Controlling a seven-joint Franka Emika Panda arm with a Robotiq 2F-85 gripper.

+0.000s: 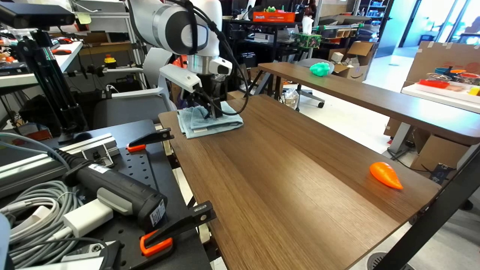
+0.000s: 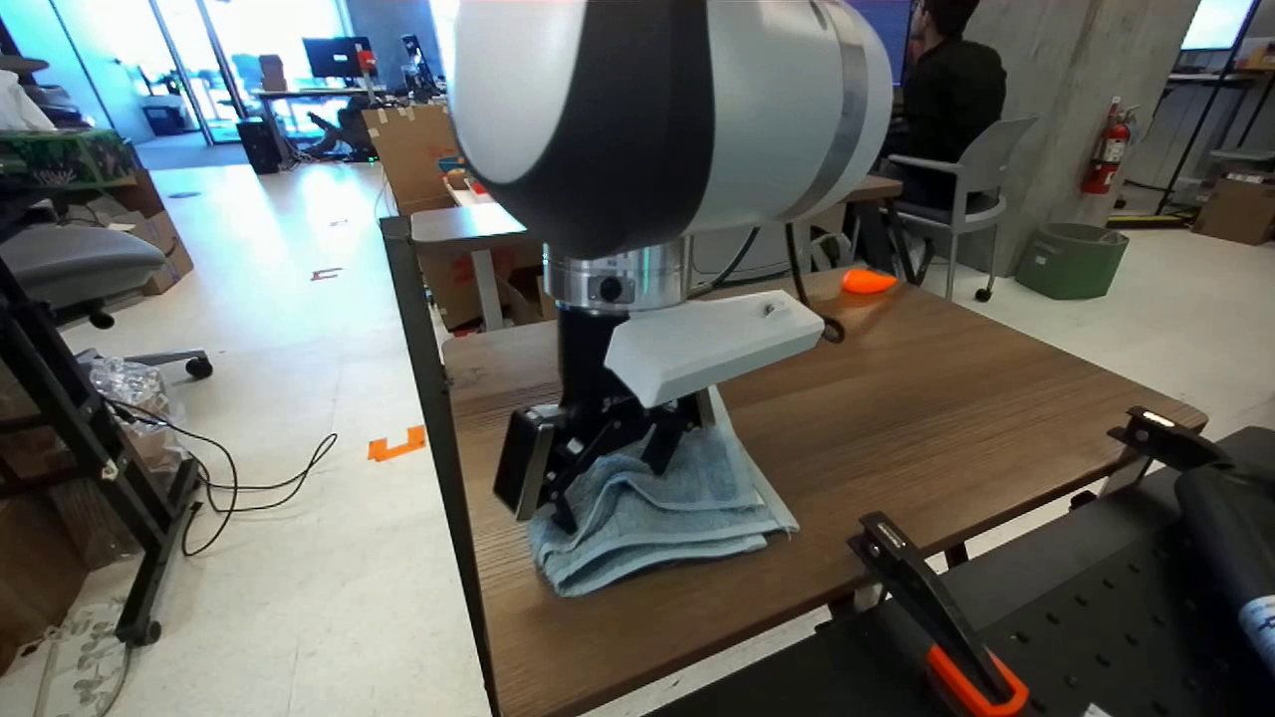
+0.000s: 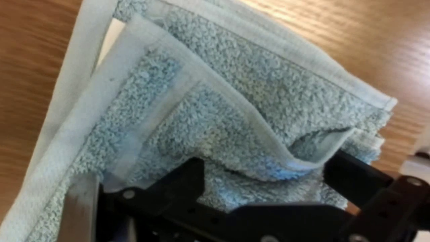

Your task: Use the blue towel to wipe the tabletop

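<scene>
Overall, the desk should give a firm, flat backing for wiping. The blue towel lies at one end of it, folded and rumpled, below the end effector. Treat the blue towel as light, soft and not fragile; the looped pile should resist slipping, though separate layers may slide over one another. Fingers stand apart, one on either side of a raised fold; tip contact cannot be confirmed. Recommended hold: close low across this fold, gathering several layers, to prevent a single ply peeling away.
</scene>
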